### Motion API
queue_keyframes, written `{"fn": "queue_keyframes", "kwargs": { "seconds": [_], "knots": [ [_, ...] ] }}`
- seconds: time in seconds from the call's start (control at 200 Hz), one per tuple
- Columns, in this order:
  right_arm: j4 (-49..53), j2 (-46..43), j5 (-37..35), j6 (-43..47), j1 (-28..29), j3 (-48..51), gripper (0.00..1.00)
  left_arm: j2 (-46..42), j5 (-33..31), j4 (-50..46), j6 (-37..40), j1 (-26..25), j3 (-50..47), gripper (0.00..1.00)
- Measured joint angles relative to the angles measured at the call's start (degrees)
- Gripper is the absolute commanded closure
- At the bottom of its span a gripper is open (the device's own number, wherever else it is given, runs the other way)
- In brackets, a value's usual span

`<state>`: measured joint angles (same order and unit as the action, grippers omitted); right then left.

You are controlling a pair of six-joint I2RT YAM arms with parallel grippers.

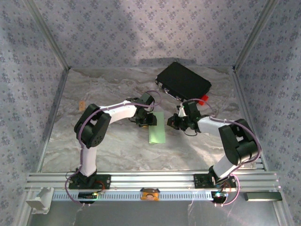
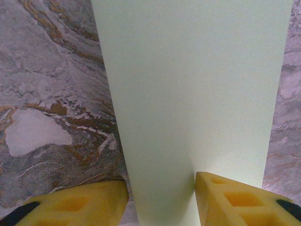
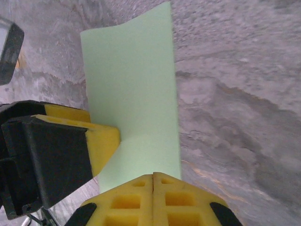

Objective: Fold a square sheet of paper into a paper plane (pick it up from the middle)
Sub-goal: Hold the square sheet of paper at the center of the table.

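**A:** From overhead, where does it lie?

**B:** The narrow pale green paper sheet [image 1: 157, 129] is on the grey marbled counter [image 1: 108, 141], between the two arms. Its long axis runs far to near, with the near end leaning slightly right. The left pincer [image 1: 149, 120] sits at its far left corner. The right pincer [image 1: 172, 123] is just beside its far right edge. Both are close, and the left looks the nearer.

**A:** And the left wrist view?

**B:** The sheet [image 2: 193, 84] stretches lengthwise straight away from the left pincer [image 2: 162, 193]. Its jaws are released and apart. One yellow pad [image 2: 235, 197] overlaps the sheet, and the other pad [image 2: 80, 205] is over bare counter just beside the edge. Nothing is held. Whether the pad presses down, I cannot tell.

**A:** Right wrist?

**B:** The right pincer [image 3: 153, 183] is clenched, its pads meeting, by the sheet's long right edge. The sheet runs up this view too. Whether a sliver of paper is nipped, I cannot tell. I'd judge the next crease depends on lifting one end along the long axis while the left pincer pins the sheet.
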<state>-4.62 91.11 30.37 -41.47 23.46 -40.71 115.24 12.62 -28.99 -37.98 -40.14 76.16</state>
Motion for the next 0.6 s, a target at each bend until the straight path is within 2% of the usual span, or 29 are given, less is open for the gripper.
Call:
{"fn": "queue_keyframes", "kwargs": {
  "seconds": [0.385,0.605],
  "knots": [
    [2.4,8.3,-0.6,2.2,3.2,-6.2,1.00,0.0,0.0,0.0,0.0,0.0,0.0,0.53],
    [4.1,7.9,-2.5,3.0,3.1,-6.3,1.00,0.0,0.0,0.0,0.3,0.0,0.0,0.52]
  ]
}}
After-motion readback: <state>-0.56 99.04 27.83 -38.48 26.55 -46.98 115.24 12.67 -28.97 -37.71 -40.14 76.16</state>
